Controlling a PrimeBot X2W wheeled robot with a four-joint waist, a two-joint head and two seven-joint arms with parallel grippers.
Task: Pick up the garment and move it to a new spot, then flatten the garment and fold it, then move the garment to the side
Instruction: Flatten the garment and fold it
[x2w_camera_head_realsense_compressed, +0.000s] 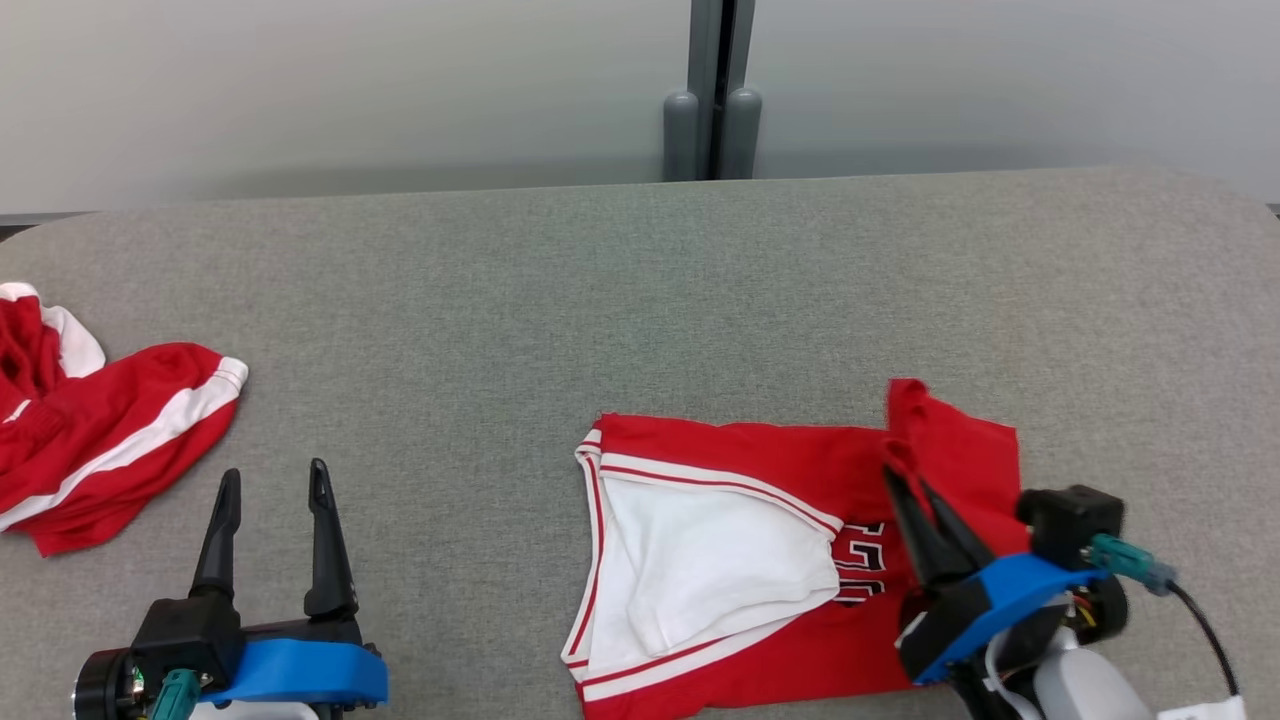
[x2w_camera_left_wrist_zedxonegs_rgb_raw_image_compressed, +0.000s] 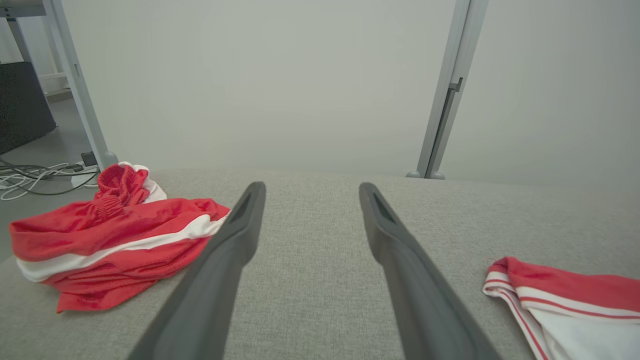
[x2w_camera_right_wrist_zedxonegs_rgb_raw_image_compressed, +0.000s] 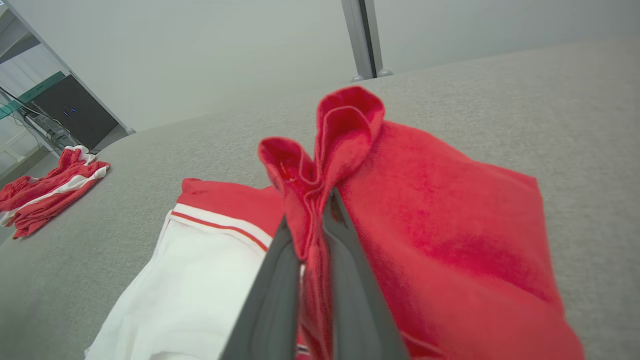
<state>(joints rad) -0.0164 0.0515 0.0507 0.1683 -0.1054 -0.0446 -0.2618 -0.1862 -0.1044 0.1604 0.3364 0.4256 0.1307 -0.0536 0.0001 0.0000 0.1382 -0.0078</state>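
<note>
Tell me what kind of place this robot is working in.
Probably a lab or test room: a grey fabric-covered table stands before pale partition panels, and loose cables lie on the floor.

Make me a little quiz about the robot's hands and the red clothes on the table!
1. True or false: the left hand is open and holds nothing.
2. What is the right hand pinching? A) a raised fold of the red jersey B) a blue towel C) a cup
3. Fill in: the crumpled red-and-white cloth lies on the robot's ____ side of the table.

Key: 1 true; 2 A; 3 left.
</note>
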